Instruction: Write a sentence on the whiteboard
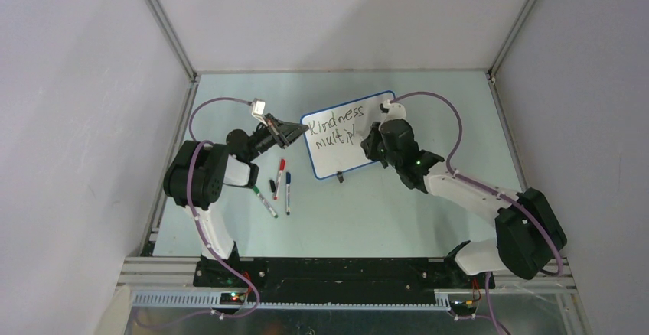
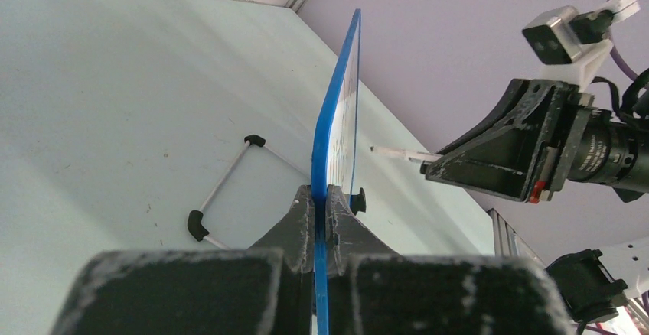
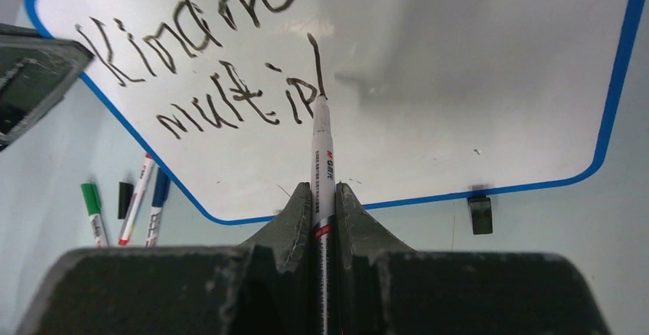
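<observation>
Table [image 1: 383, 220] with whiteboard [image 1: 348, 132] standing on it near the middle, between both arms.
The left gripper [image 2: 321, 197] is closed tight on the board's blue edge. The right gripper [image 3: 325, 197] is closed around a white-bodied marker [image 3: 321, 144], whose tip touches the lower end of the last stroke. The sentence [image 3: 222, 52] reads "Kindness" above and "multipl" below. Beside the board, on the left arm's side, lie a green marker [image 1: 264, 201], a blue marker [image 1: 288, 192], a red marker [image 1: 279, 177] and a small black cap [image 1: 273, 186].
</observation>
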`<state>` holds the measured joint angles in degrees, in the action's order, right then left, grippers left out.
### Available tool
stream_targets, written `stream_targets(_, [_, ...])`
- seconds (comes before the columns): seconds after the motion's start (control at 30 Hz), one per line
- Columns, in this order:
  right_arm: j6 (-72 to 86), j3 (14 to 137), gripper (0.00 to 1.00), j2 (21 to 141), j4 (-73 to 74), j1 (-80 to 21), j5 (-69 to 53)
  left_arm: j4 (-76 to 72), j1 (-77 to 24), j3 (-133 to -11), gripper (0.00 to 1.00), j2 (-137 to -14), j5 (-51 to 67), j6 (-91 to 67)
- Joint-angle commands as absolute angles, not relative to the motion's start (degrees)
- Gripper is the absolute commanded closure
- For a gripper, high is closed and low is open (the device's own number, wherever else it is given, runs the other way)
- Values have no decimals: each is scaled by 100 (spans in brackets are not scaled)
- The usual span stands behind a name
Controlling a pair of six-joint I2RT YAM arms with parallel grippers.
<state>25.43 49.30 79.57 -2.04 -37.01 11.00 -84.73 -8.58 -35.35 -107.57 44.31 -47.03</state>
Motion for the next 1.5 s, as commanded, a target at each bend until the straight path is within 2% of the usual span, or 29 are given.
stream_targets(0.0, [2465,4880,100,7657,-623,-3681,1238,-8780,-849,-3498,100,-10469,4554,-4456])
stream_targets(1.47, [2443,5499,100,8485,-752,-3287,822,-8780,-844,-3510,100,-10485,4557,-4462])
